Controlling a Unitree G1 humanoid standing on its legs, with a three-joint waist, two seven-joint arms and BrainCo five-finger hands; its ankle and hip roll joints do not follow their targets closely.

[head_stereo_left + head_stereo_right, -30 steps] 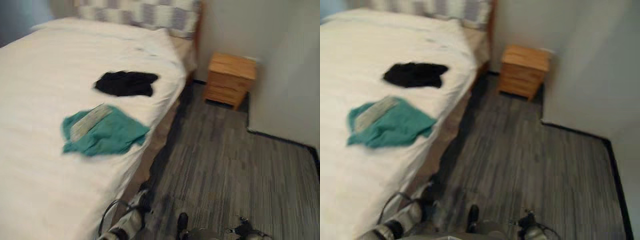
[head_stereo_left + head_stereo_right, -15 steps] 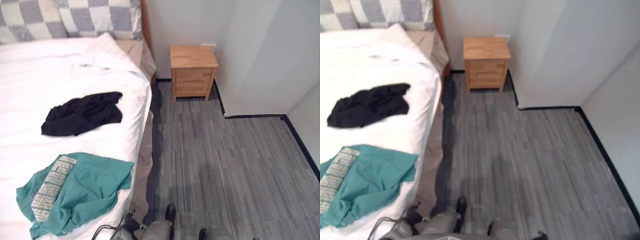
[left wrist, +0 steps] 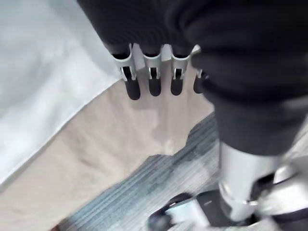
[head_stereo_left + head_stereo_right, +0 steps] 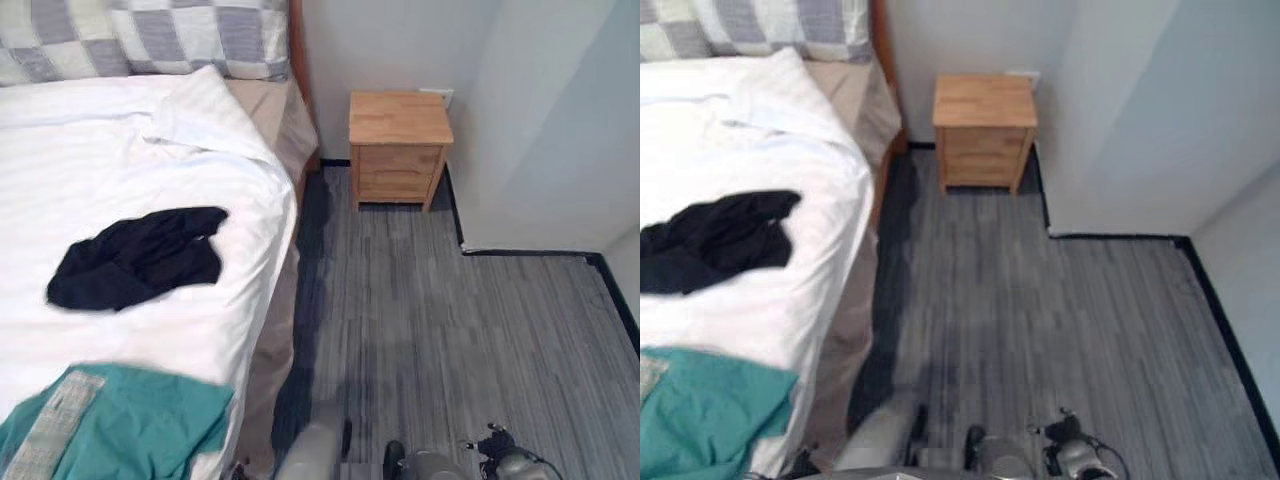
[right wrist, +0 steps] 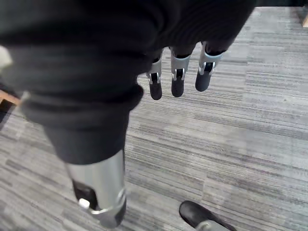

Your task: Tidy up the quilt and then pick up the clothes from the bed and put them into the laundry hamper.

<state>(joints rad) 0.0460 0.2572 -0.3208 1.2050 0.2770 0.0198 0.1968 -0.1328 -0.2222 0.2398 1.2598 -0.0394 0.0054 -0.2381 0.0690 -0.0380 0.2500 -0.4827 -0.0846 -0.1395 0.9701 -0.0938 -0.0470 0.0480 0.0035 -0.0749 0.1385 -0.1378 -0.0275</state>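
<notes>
Left wrist view first: left hand (image 3: 159,57) hanging with fingers (image 3: 132,86) straight and loose, a little apart, gripping nothing, just beside the white quilt (image 3: 43,72) edge and the beige bed skirt (image 3: 110,144) below it. Right wrist view next: right hand (image 5: 183,62) likewise slack, fingers (image 5: 177,85) straight and empty, dangling over the grey striped floor (image 5: 250,134) (well apart from any cloth).

Out to the bed now. Quilt (image 4: 130,230) spread white across the mattress, rumpled and folded back near the checked pillows (image 4: 190,35), so probably not yet squared away. Black garment (image 4: 135,255) crumpled in a heap on top of the quilt, mid-bed. Teal garment (image 4: 110,430) nearer, flat-ish, close to the bed's edge. Wooden nightstand (image 4: 400,140) against the wall beyond.

Handling, as a guess: all soft, light, floppy stuff, nothing to break. Quilt best pinched at its folded-back corner and drawn flat; black garment best grabbed at the bunched middle, teal one at a raised fold so little trails.

Hard to tell: teal garment cut off at the bottom edge, its full shape unclear; laundry hamper's place unknown; folds under the black heap unreadable.
</notes>
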